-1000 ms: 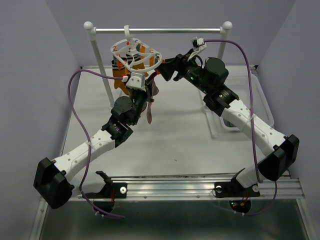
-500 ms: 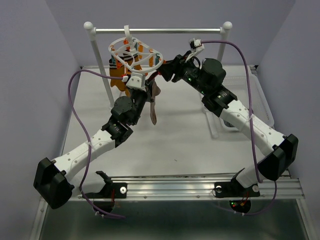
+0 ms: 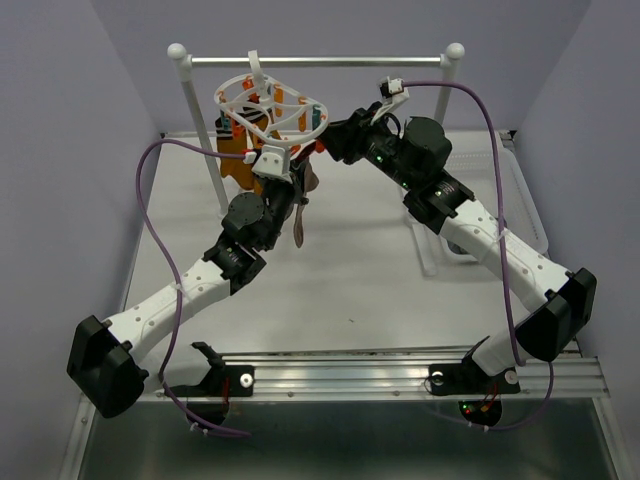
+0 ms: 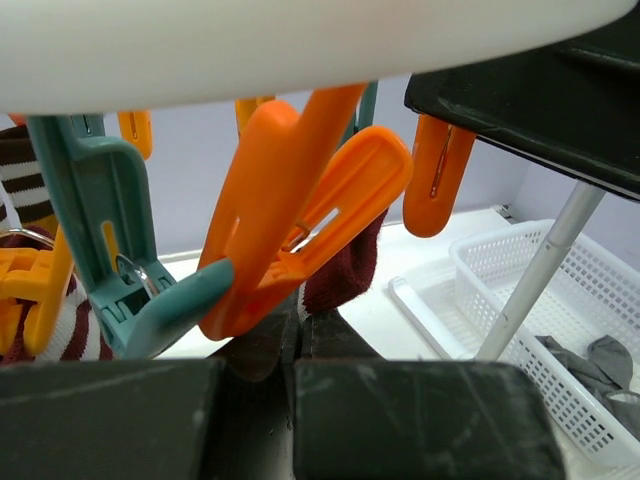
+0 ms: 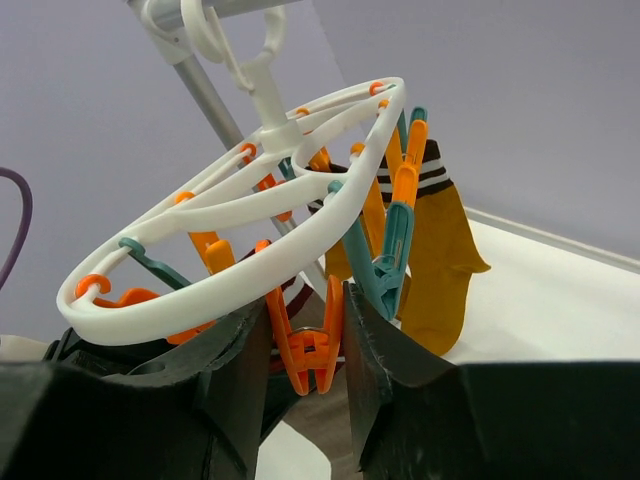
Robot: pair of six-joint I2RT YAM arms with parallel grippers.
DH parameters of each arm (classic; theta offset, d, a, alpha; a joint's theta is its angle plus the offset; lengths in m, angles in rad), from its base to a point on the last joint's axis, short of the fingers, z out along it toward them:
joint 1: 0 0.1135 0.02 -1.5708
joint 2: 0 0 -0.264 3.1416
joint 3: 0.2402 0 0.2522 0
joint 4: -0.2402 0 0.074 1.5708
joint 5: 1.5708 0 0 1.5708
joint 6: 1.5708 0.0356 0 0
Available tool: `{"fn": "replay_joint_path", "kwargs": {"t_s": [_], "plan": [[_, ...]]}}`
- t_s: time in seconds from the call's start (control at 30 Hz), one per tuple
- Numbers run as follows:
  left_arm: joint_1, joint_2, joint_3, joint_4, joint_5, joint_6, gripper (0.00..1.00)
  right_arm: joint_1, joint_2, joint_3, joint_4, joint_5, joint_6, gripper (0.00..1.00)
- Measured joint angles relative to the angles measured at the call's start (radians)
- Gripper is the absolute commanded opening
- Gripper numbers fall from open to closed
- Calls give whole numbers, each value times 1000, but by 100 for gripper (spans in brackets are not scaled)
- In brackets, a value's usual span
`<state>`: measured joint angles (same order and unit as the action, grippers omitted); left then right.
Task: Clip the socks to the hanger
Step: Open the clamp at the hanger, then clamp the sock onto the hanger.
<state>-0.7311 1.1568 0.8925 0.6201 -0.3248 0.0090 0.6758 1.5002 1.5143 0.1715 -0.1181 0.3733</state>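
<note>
The white ring hanger (image 3: 270, 108) hangs by its hook from the rail, carrying orange and teal clips. Mustard socks (image 3: 238, 160) with striped cuffs hang clipped on its far left side; one mustard sock (image 5: 435, 260) also shows in the right wrist view. My left gripper (image 3: 291, 185) is just under the ring's near edge, shut on a dark brown sock (image 3: 303, 215) that dangles below it. The sock's maroon top (image 4: 345, 270) rises from the gripper (image 4: 300, 318) beside an orange clip (image 4: 300, 210). My right gripper (image 3: 335, 145) is at the ring's right edge, its jaws (image 5: 306, 300) pressed on both handles of an orange clip (image 5: 310, 345).
The silver rail (image 3: 320, 60) on white posts spans the back of the table. A white plastic basket (image 3: 525, 195) sits at the right, with grey socks (image 4: 600, 360) in it. A teal clip (image 4: 100, 240) hangs left of the orange one.
My right gripper's jaws have narrowed onto the orange clip. The hanger ring has tilted slightly. The left arm keeps its hold on the sock.
</note>
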Motion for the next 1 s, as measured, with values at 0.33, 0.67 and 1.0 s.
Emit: {"fn": "replay_joint_path", "kwargs": {"t_s": [0.33, 0.67, 1.0], "plan": [[3, -62, 2, -118, 76, -66, 0, 0, 0, 0, 6, -19, -72, 1], [19, -92, 53, -351, 177, -203, 0, 0, -9, -14, 24, -199, -173, 1], [87, -123, 9, -357, 329, -254, 0, 0, -27, -47, 38, -341, -255, 1]]}}
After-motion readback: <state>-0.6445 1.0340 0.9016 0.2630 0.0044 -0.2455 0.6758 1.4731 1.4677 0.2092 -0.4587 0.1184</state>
